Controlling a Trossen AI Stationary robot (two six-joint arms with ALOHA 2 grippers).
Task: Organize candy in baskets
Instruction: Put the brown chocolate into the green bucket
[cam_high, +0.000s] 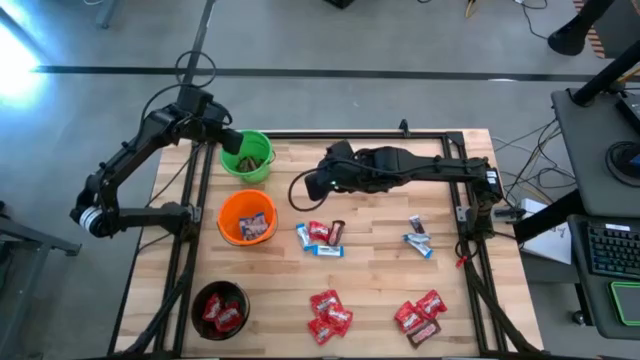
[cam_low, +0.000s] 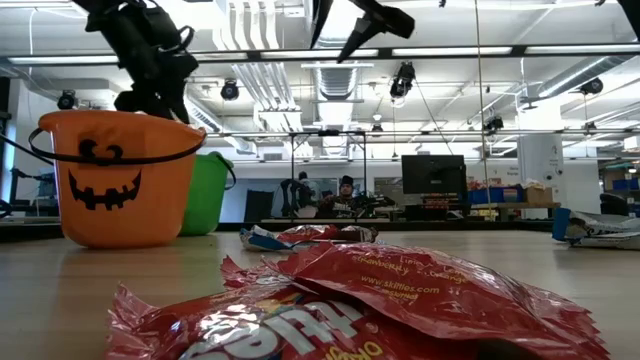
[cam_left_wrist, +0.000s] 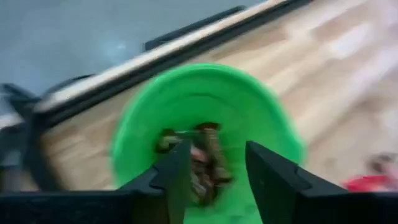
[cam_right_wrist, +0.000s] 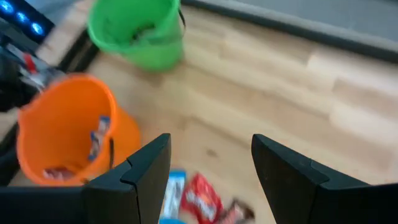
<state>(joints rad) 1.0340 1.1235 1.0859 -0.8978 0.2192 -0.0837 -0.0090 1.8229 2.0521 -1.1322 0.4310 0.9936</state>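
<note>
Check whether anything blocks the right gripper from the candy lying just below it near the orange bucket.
Nothing visible does. The right gripper hangs open above the small candy cluster, with only bare table between them. The orange bucket stands off to the side, apart from those wrappers.

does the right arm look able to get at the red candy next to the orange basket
Probably yes: the right claw hangs open just above that red candy, with other candies right against it and the orange basket off to one side.
</note>
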